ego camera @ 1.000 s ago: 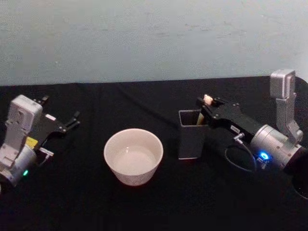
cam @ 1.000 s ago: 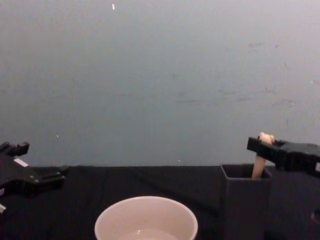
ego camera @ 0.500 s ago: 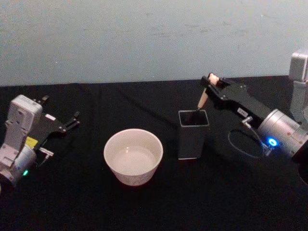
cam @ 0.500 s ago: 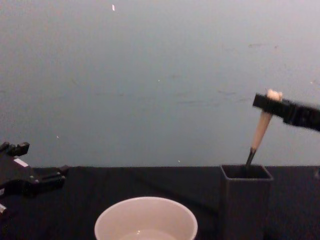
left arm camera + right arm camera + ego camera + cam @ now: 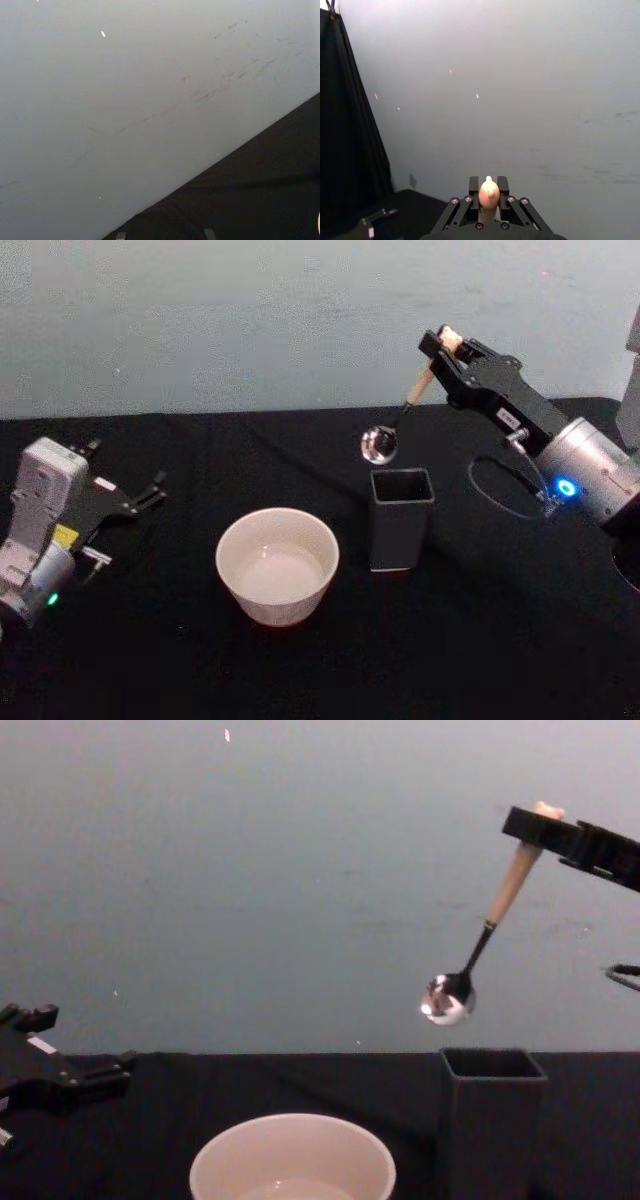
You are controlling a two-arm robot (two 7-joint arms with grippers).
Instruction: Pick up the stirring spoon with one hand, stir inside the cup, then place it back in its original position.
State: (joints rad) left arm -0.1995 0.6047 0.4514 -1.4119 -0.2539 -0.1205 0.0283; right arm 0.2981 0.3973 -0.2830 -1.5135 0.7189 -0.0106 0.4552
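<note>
Right hand (image 5: pixel 444 342) clamped on the bear-head end of the spoon (image 5: pixel 412 392). The spoon hangs tilted, its bowl just above the mouth of the holder (image 5: pixel 400 530) and clear of it. The cup (image 5: pixel 278 608) stands on the counter (image 5: pixel 180 670) left of the holder, near but apart. Left hand (image 5: pixel 125 468) parked at the counter's left, its jaws apart.

Judgement: carry stage. Keep the bowl above rim height while crossing left, then lower it over the cup's centre. The grip sits far from the bowl, so go slowly to limit swing. Stir wide of the thin wall.
</note>
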